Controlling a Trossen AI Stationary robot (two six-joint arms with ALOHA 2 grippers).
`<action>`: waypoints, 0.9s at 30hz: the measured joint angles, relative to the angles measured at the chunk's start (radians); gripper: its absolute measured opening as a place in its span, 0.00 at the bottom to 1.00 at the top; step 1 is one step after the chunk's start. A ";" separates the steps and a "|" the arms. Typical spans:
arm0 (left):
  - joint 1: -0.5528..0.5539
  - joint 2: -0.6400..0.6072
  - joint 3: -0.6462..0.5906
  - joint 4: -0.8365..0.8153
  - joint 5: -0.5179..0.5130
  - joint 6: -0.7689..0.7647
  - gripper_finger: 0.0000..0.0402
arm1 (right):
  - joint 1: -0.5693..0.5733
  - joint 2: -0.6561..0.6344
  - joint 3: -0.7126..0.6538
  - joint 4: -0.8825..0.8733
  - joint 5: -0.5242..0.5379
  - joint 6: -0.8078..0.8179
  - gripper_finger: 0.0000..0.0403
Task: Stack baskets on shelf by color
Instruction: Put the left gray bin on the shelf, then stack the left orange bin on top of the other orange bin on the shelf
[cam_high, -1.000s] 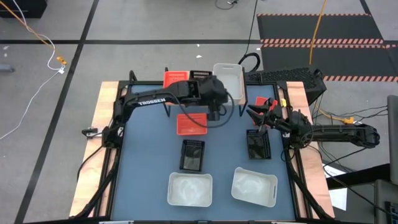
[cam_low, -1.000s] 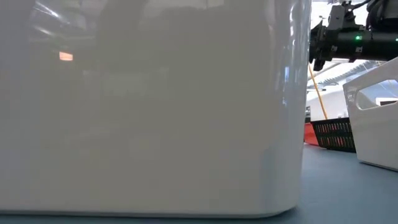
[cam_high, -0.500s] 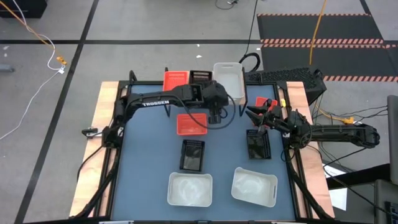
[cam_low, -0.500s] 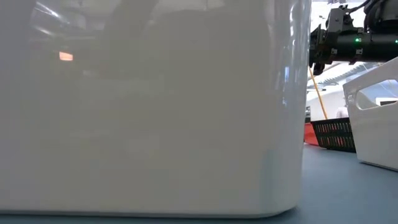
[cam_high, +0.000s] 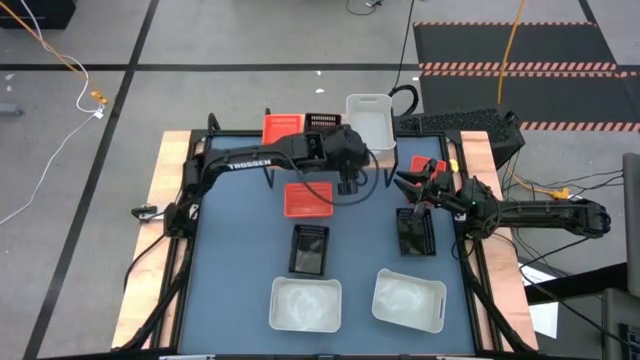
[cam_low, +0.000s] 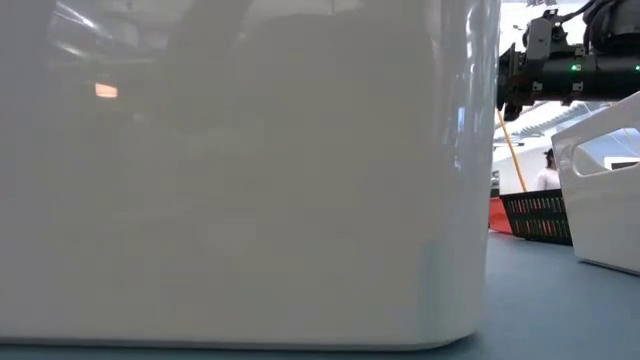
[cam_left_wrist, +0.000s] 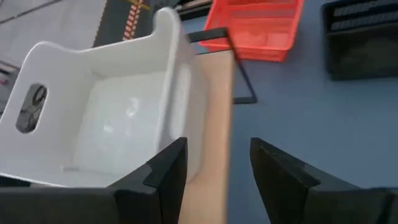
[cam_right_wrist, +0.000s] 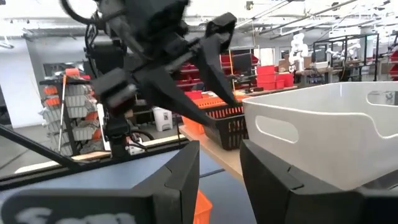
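Left gripper (cam_high: 352, 172) hovers at the shelf (cam_left_wrist: 211, 124) edge, fingers spread and empty, just beside the white basket (cam_high: 369, 122) on the shelf's right end. Red basket (cam_high: 283, 127) and black basket (cam_high: 322, 122) sit alongside it. Right gripper (cam_high: 408, 183) spread, above the table (cam_high: 240, 230) at right.

Grey floor (cam_high: 90, 180) crossed by black tape lines (cam_high: 135, 55) (a hazard-striped dark mat (cam_high: 515, 45) lies beyond the table).
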 joint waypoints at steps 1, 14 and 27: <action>-0.007 -0.003 0.000 0.000 0.000 0.006 0.44 | 0.000 0.000 0.000 -0.008 -0.001 -0.003 0.27; -0.144 -0.206 -0.156 -0.091 -0.016 -0.079 0.44 | 0.029 0.002 0.001 0.010 -0.286 0.022 0.27; -0.293 -0.672 -0.833 0.127 -0.150 -0.409 0.44 | 0.094 0.038 0.000 0.055 -0.152 -0.015 0.27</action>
